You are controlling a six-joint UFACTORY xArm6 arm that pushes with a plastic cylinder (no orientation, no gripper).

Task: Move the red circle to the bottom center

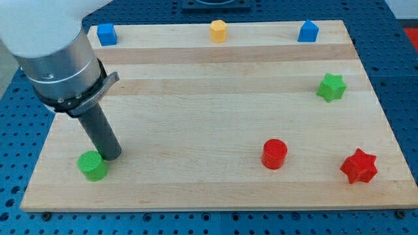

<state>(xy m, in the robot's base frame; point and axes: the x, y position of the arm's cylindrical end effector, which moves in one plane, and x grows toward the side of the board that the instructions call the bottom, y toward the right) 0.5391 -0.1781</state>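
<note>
The red circle (274,154) stands on the wooden board (196,85) at the lower right of centre. My tip (110,156) is at the lower left of the board, far to the left of the red circle, and touches or nearly touches the upper right side of a green circle (92,166). The rod rises up and to the left into the arm's grey and white body.
A red star (359,166) lies at the lower right, close to the red circle's right. A green star (331,87) is at the right edge. Along the top edge are a blue cube (106,34), a yellow hexagon (218,31) and a blue block (307,31).
</note>
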